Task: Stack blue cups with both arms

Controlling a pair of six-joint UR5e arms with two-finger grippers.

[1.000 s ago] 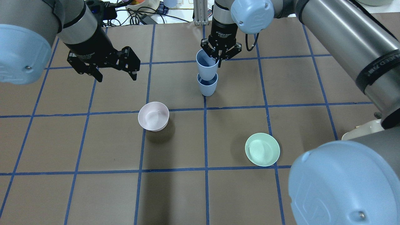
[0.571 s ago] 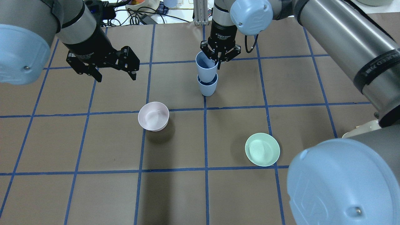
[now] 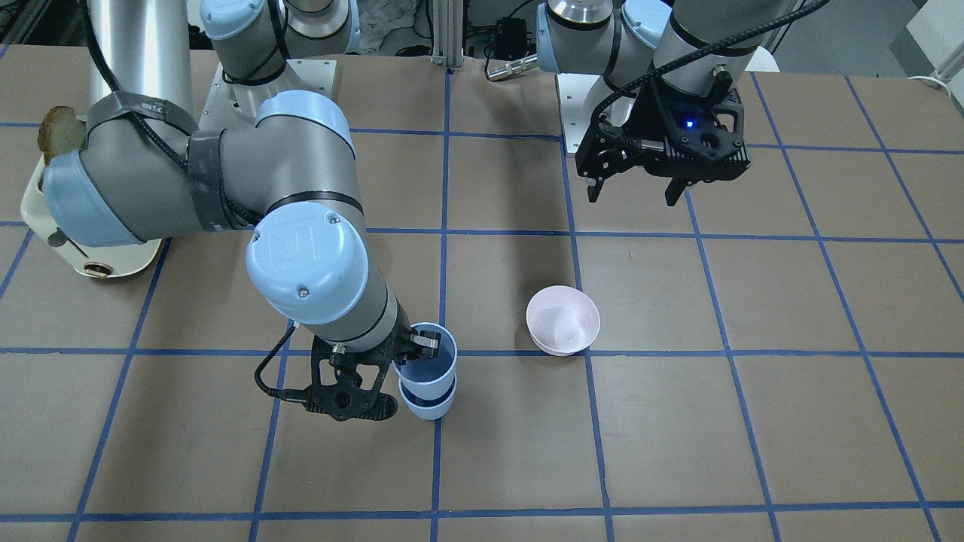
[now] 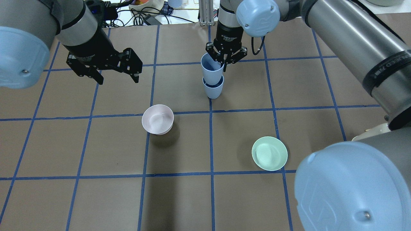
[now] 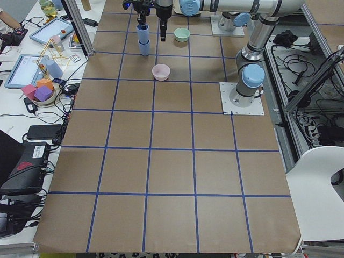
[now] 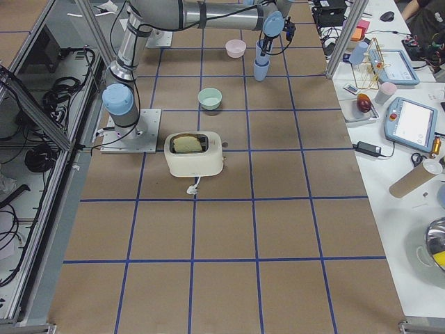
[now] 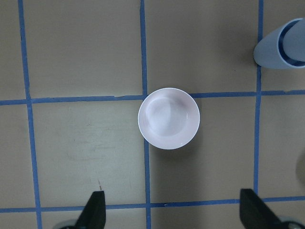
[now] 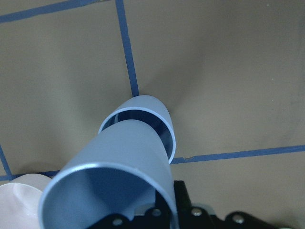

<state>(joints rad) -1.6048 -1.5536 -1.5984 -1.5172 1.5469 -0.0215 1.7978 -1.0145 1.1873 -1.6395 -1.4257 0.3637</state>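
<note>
Two blue cups stand one in the other near the middle of the table (image 4: 179, 199), towards its far side as the overhead view has it: the lower blue cup (image 4: 213, 89) sits upright on the brown surface, right by a crossing of the blue tape lines (image 4: 211, 141), and the upper blue cup (image 4: 211, 70) has its base down inside the lower one's mouth. How deep it sits cannot be told. The right gripper (image 4: 225, 61) comes down on the upper blue cup from the far side, its fingers pressed together on the rim wall, pinching it; the right wrist view shows that cup large and close against the black fingers, with the lower blue cup's rim beyond it. The left gripper (image 4: 118, 79) hangs above the table, well apart from the cups and to their left in the overhead view, its fingers (image 7: 96, 210) spread wide and holding nothing. Its wrist camera looks straight down on the pink bowl (image 7: 168, 118), which rests on a tape line between the two fingertips in that view, with the cups at the upper right corner. The mint-green bowl (image 4: 269, 153) lies on the near right side of the table, apart from everything else. A cream toaster (image 6: 195, 154) stands near the right arm's base.
</note>
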